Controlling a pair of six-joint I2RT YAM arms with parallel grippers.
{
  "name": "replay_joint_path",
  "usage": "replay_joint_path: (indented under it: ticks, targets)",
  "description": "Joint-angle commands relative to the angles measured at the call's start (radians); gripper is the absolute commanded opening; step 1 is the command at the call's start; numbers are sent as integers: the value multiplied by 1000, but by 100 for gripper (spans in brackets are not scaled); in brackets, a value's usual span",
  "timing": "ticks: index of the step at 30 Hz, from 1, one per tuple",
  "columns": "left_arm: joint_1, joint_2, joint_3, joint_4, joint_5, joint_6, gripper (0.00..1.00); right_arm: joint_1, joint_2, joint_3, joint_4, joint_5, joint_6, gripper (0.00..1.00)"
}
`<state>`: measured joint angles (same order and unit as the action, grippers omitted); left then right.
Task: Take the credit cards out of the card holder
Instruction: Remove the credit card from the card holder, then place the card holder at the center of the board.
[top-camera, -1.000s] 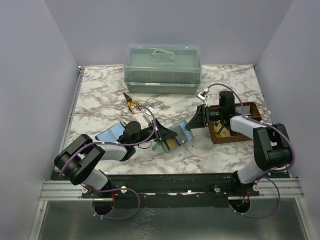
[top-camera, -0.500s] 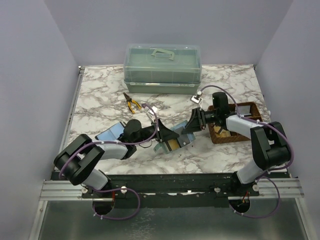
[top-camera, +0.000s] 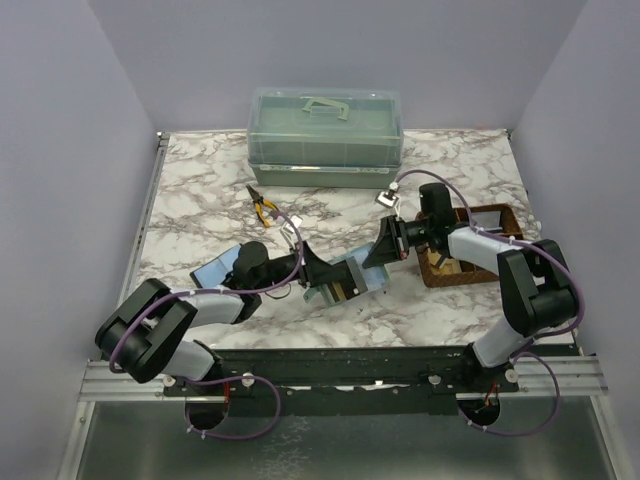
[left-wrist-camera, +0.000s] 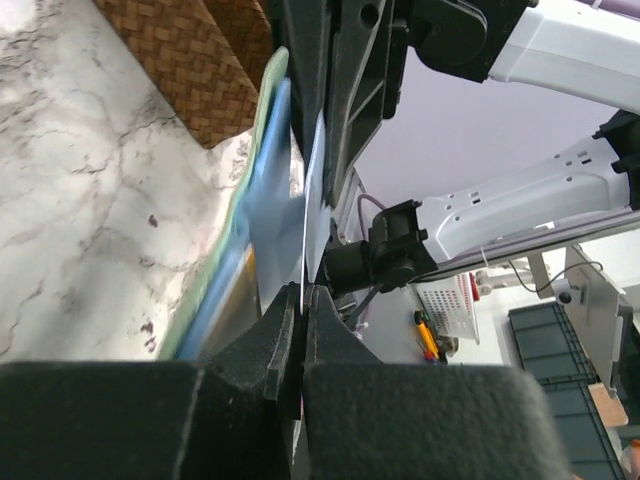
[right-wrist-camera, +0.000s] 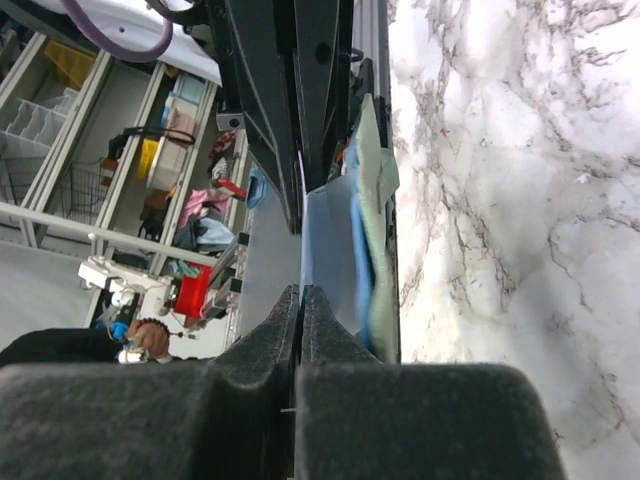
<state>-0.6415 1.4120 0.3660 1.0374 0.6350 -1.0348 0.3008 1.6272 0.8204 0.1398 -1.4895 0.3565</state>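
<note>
The card holder (top-camera: 358, 272) stands on edge on the marble between my two grippers, grey-green outside (left-wrist-camera: 255, 180) (right-wrist-camera: 378, 190) and blue inside. A tan credit card (top-camera: 343, 291) shows in its near pocket. My left gripper (top-camera: 318, 270) (left-wrist-camera: 303, 288) is shut on a thin pale sheet of the holder from the left. My right gripper (top-camera: 383, 252) (right-wrist-camera: 301, 290) is shut on the far edge of that pale-blue sheet (right-wrist-camera: 325, 250). Whether this sheet is a card or a flap, I cannot tell.
A brown woven basket (top-camera: 470, 281) (left-wrist-camera: 190, 60) sits just right of the right gripper. A grey-green lidded box (top-camera: 325, 135) stands at the back, with yellow-handled pliers (top-camera: 262, 207) in front of it. A black-framed blue panel (top-camera: 220, 265) lies under the left arm.
The right gripper came left from the basket to the holder's far edge and shut there. The left arm drew back a little to the left, still gripping the holder.
</note>
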Motion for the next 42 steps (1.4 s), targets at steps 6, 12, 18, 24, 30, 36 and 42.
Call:
replay_joint_path:
  ticks: [6, 12, 18, 24, 30, 36, 42]
  targets:
    - [66, -86, -70, -26, 40, 17, 0, -29, 22, 10, -14, 18, -19, 0]
    - [107, -151, -97, -92, 25, 14, 0, -28, 94, 41, -183, 195, -128, 0]
    - [128, -205, -112, -142, 13, 19, 0, -28, 159, 95, -315, 353, -244, 1]
    - [136, -222, -121, -168, 14, 24, 0, -28, 183, 131, -377, 570, -317, 5]
    - [138, -227, -125, -171, 17, 25, 0, -28, 174, 150, -402, 729, -346, 15]
    - [139, -226, -123, -171, 21, 24, 0, -28, 167, 161, -424, 822, -411, 32]
    - [140, -226, -113, -172, 30, 21, 0, -28, 95, 165, -425, 822, -441, 47]
